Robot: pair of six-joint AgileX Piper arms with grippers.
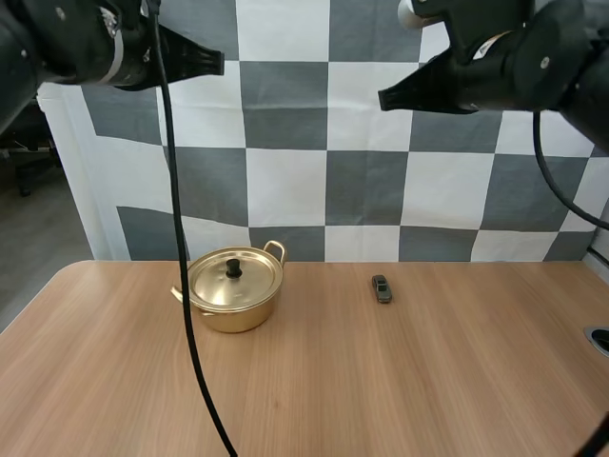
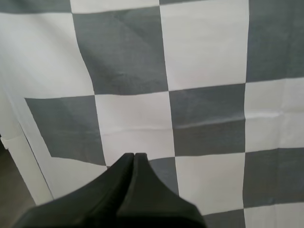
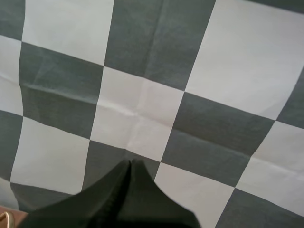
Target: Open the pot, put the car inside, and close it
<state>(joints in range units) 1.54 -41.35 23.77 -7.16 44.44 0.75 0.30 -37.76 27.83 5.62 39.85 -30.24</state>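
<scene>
Checking the pot [image 1: 233, 290] first: gold, two handles [image 1: 275, 249], upright on the table [image 1: 400, 381], left of centre and toward the far edge. Lid [image 1: 234, 278] is on and seated flat, black knob [image 1: 233, 268] on top. The inside is hidden under the lid, so I can't tell what it holds.

Car [image 1: 382, 288]: small, dark grey-green, on bare wood to the right of the pot. It is well apart from the pot and about level with it in depth. Long axis runs roughly near-to-far. Nothing touches it.

Left claw [image 1: 217, 65]: high in the air, up over the table's left part, tip pointing right. Closed on nothing; in the left wrist view the fingers [image 2: 121, 171] lie together as one dark wedge. Well apart from pot and lid.

Right claw [image 1: 385, 98]: also high up, roughly in line with the car in the high view, tip pointing left. Closed and empty too; the right wrist view shows its fingers [image 3: 118, 178] pressed into one wedge. The car sits far below it.

Room: open wood between pot and car, and from both forward to the near edge. There is also a free strip from the car out to the table's right edge, where a dark round ring [image 1: 599, 340] sits. The pot has free table on its left, less behind it.
</scene>
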